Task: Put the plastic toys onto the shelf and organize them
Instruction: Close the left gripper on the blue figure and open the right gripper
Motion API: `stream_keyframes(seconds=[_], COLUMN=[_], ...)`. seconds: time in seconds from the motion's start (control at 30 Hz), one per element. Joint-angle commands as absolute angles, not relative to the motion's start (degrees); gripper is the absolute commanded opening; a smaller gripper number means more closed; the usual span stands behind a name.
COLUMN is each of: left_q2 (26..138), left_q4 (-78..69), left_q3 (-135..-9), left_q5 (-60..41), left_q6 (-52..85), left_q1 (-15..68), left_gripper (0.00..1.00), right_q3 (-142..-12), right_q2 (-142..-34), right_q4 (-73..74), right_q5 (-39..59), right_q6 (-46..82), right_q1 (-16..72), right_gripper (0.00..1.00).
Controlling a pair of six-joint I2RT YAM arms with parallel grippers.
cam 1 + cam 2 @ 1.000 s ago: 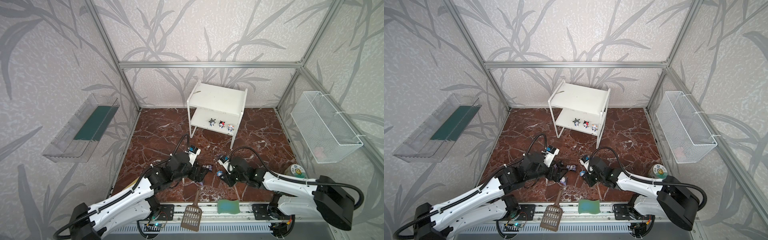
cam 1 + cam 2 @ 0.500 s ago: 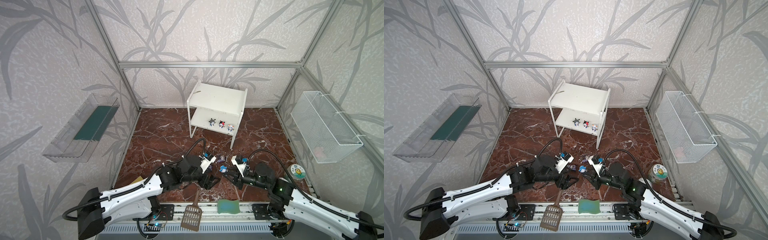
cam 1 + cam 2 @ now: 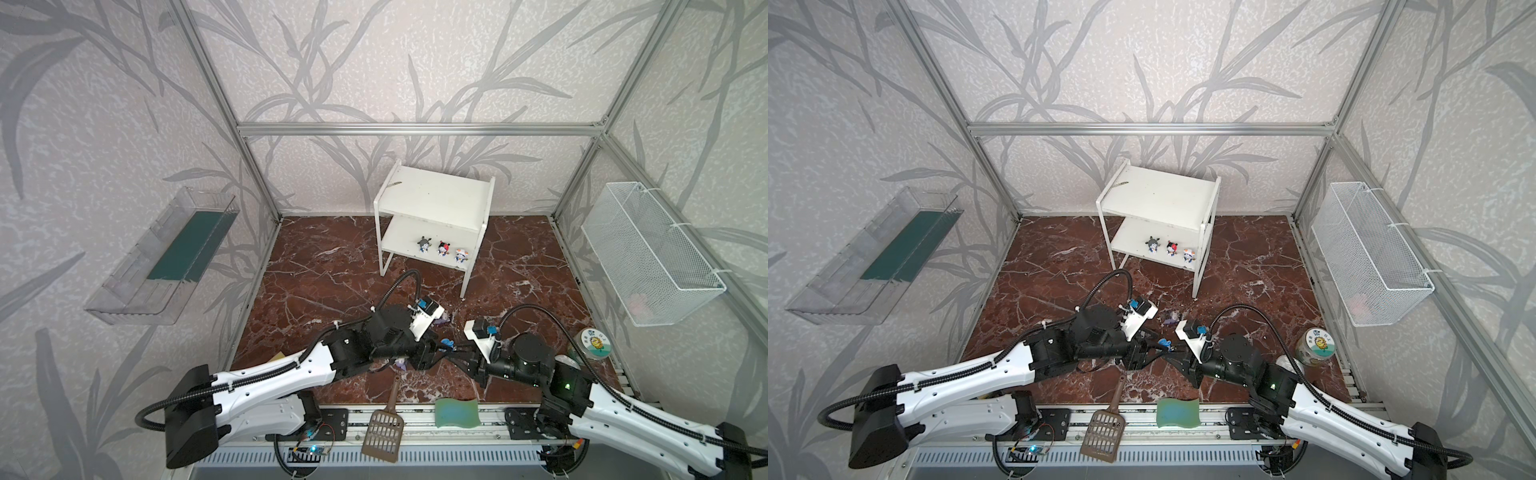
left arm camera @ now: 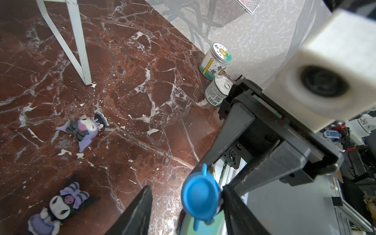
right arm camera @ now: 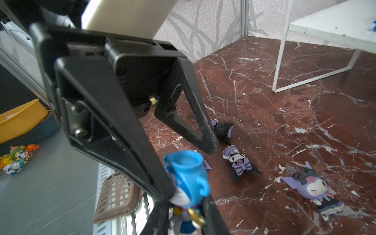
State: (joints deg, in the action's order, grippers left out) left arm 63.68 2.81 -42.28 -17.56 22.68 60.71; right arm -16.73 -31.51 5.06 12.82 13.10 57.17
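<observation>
Right wrist view: my right gripper is pressed together on the body of the blue-headed toy, holding it clear of the floor.
Left wrist view: my left gripper is spread and straddles the same toy's head. One finger is just beside or touching it, and the other finger stands apart with a gap.
Risk, uneven squeeze: I judge the far finger would meet the toy late and shove it sideways, twisting it in my right grip.
Risk, early let-go: if my right opens before both left fingers bear on the toy, it drops to the floor, perhaps toward the green sponge at the front edge.
Risk, round head: the smooth, rounded head could slip out of a pinch placed high.
Risk, crowding: four fingertips share one small space and could knock together.
Toy versus end effectors: between the fingers of both, off-centre in the left.
Other toys: four purple toys lie on the floor below, and three small toys stand on the lower board of the shelf.
Shelf: well apart from both grippers, toward the back wall.
</observation>
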Motion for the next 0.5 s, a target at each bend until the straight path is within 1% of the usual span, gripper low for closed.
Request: stream_keyframes(seconds=[0.0, 0.23, 0.27, 0.33, 0.4, 0.47], left_q2=[64.4, 64.9, 65.1, 65.4, 65.7, 65.4], left_q4=[1.9, 2.3, 2.4, 2.4, 2.7, 3.1], left_q3=[-44.3, -44.8, -45.0, -45.1, -45.3, -45.3], left_q5=[-18.7, -18.6, -18.9, -19.5, -19.5, -18.7], left_q6=[22.7, 22.3, 22.3, 22.3, 22.2, 22.0], left_q1=[61.0, 61.2, 61.3, 61.2, 61.3, 61.4], left_gripper=[0.53, 0.31, 0.27, 0.25, 0.21, 0.17], right_q3=[-16.5, -16.7, -16.7, -16.7, -16.6, -16.7], right_q2=[-30.1, -29.9, -29.9, -30.1, -30.6, -31.6], right_q4=[6.0, 6.2, 6.3, 7.0, 7.8, 8.0], right_q5=[10.8, 9.1, 8.3, 7.5, 6.8, 6.4], right_q6=[11.6, 11.2, 11.2, 11.1, 11.2, 11.6], right_q1=[58.2, 58.3, 59.8, 60.5, 61.0, 61.1], right_gripper=[0.14, 0.14, 0.14, 0.14, 0.16, 0.2])
